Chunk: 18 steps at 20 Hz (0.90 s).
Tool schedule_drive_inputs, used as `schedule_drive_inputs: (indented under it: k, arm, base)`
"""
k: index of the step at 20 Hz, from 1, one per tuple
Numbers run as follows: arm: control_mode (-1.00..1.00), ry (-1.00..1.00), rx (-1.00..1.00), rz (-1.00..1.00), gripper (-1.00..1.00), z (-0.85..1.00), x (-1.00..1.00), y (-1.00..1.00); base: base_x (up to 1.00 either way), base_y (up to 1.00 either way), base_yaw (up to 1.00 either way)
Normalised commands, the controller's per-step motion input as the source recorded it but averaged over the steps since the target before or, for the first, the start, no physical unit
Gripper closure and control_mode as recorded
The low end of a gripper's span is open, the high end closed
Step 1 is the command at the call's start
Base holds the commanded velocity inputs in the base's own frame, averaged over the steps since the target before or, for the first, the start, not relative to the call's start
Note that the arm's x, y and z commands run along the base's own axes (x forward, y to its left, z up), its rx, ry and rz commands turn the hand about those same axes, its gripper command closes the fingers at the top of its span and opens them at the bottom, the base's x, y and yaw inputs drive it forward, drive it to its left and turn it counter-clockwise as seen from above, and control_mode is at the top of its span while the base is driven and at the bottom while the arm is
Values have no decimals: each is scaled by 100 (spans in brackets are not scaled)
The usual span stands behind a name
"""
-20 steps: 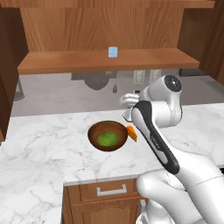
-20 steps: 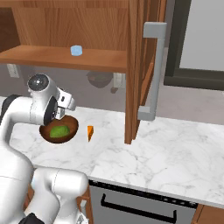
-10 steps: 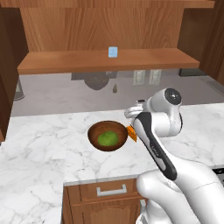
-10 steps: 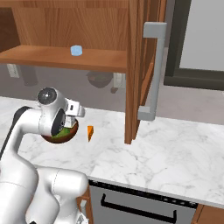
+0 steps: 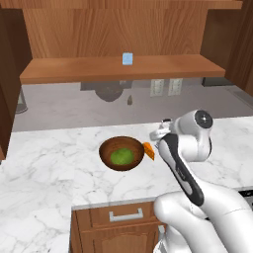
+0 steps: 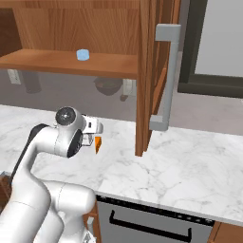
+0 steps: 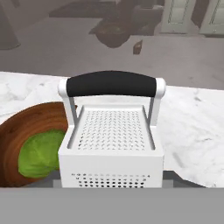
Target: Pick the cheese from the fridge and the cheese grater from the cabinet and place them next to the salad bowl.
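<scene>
- gripper holds the cheese grater, jaws set fairly wide on its base; the finger tips themselves hide behind the grater body in hand view
- grater points away from the hand, dark handle at the far end, so the hand keeps a clear look past it at the landing spot
- just beyond and to one side of the grater in hand view: the salad bowl, green salad inside, close enough that a set-down here would count as next to it
- left base view: gripper hovers above the marble counter, bowl just beside it
- cheese already lies on the counter touching or nearly touching the bowl rim, directly below/near the gripper; judged done for that half of the task
- grater now held low, close to the counter beside the cheese
- farther off: cabinet shelf above, with a small light-blue cup on it
</scene>
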Motion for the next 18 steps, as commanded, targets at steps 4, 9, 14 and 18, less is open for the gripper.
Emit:
schedule_drive_inputs:
  k: [4, 9, 14, 18]
  arm:
    - [-100, -19, 0, 20, 100, -35, 0, -23]
    - [-100, -20, 2, 29, 100, -35, 0, -17]
    - [-100, -21, 0, 21, 100, -37, 3, 4]
    - [-100, -2, 3, 18, 100, -31, 15, 0]
  base:
    - [0, 0, 0]
    - [0, 0, 0]
    - [0, 0, 0]
    - [0, 0, 0]
